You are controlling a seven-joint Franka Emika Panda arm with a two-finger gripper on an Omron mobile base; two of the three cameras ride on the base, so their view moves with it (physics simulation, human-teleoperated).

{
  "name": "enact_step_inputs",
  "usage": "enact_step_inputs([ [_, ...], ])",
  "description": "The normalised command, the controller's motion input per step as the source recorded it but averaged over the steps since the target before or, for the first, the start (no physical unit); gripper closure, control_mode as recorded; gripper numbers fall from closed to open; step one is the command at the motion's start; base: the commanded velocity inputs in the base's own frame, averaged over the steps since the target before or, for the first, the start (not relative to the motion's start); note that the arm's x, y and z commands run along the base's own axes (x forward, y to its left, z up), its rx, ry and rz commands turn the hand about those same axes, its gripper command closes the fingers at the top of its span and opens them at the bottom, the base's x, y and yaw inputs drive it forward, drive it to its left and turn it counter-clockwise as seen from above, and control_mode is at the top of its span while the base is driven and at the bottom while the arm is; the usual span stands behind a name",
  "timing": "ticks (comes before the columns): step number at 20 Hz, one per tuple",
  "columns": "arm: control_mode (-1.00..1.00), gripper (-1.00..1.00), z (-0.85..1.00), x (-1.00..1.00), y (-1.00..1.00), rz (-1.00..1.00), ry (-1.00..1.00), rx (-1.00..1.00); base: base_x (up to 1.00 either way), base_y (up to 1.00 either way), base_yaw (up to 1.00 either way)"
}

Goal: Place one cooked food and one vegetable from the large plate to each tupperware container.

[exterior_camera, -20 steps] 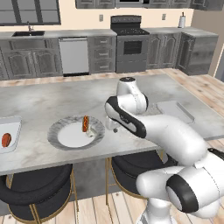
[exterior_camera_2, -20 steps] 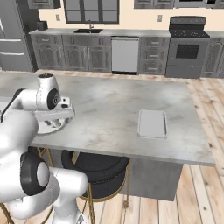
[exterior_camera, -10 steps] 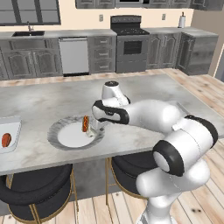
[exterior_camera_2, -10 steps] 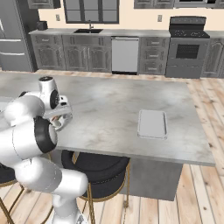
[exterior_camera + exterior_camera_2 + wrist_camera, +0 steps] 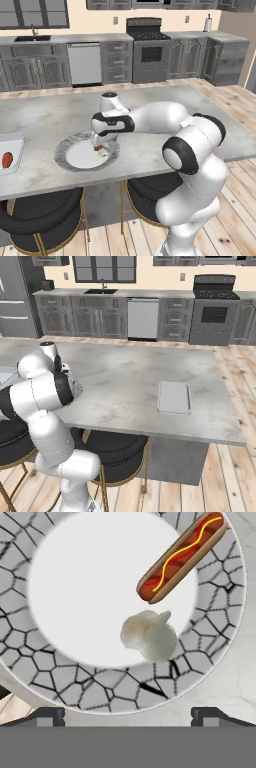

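Note:
The large plate (image 5: 210, 637), with its grey marbled rim and white centre, lies right under my hand. On it are a bun-wrapped hot dog (image 5: 182, 557) with a mustard line and a white lumpy piece (image 5: 150, 636). My gripper (image 5: 129, 714) is open, hovering close above the plate's rim with nothing between its fingertips (image 5: 50, 714). From the left base view the gripper (image 5: 98, 145) hangs over the right side of the plate (image 5: 67, 150). A tupperware container (image 5: 14, 145) at the counter's left edge holds a reddish-orange vegetable (image 5: 6, 160). Another tupperware container (image 5: 174, 397) sits far to the right.
The plate lies near the front edge of a long grey marble island (image 5: 45, 115). Two black round stools (image 5: 42, 220) stand under that edge. My own arm (image 5: 160, 115) stretches across the counter from the right. Cabinets and a stove (image 5: 150, 50) line the far wall.
The arm has swung left and down, and the hand now hovers low over the plate's right side. The gripper has stayed open.

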Motion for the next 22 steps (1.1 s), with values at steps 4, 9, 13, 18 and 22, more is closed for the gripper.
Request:
enact_step_inputs([
  [4, -1.0, -1.0, -0.4, 0.12, -0.01, 0.0, 0.0, 0.0, 0.0, 0.0, 0.0],
  [9, -1.0, -1.0, -0.43, 0.22, 0.0, 0.0, 0.0, 0.0, 0.0, 0.0, 0.0],
  [13, -1.0, -1.0, -0.34, 0.26, 0.0, 0.0, 0.0, -0.07, 0.0, 0.0, 0.0],
  [18, -1.0, -1.0, -0.27, 0.22, -0.02, -0.02, 0.0, -0.07, 0.0, 0.0, 0.0],
  [22, -1.0, -1.0, -0.07, 0.15, 0.14, 0.0, 0.0, 0.0, 0.0, 0.0, 0.0],
])
